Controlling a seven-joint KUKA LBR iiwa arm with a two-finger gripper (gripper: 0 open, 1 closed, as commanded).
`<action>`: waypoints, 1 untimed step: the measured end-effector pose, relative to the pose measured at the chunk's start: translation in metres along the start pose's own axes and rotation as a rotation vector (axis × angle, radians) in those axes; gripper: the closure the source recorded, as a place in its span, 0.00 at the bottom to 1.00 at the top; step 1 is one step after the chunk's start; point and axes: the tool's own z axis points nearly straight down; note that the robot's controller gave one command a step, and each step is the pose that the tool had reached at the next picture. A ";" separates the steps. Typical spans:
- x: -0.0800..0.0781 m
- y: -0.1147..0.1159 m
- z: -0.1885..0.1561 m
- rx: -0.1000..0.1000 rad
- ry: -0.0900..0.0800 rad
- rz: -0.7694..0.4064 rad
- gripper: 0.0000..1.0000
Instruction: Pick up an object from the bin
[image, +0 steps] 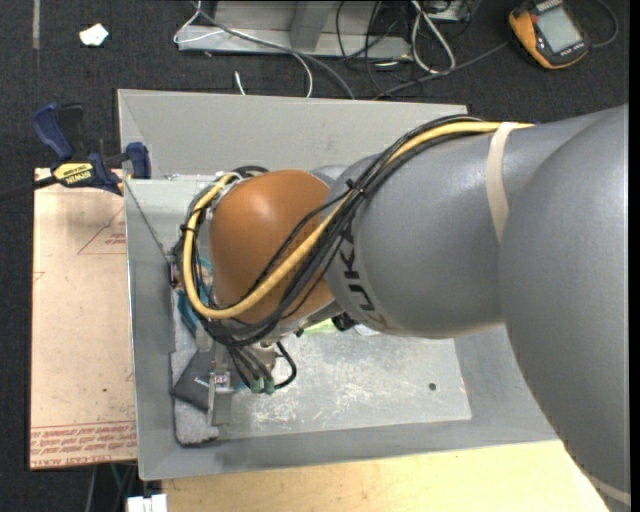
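My gripper (222, 383) is low in the bin's front left corner, largely hidden under the arm's wrist. A dark grey wedge-shaped piece (187, 383) lies right against its left side. I cannot tell whether they touch. Just in front of it, a pale grey rough lump (197, 430) rests against the bin's front wall. A teal-blue thing (187, 316) peeks out along the left wall, behind the gripper.
A sliver of something bright green (318, 322) shows under the arm near the bin's middle. The arm and its orange cover hide the middle and back right of the bin. Bare floor stretches from the gripper to the front right.
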 end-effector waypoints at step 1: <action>-0.002 -0.002 -0.004 -0.002 -0.007 0.005 0.00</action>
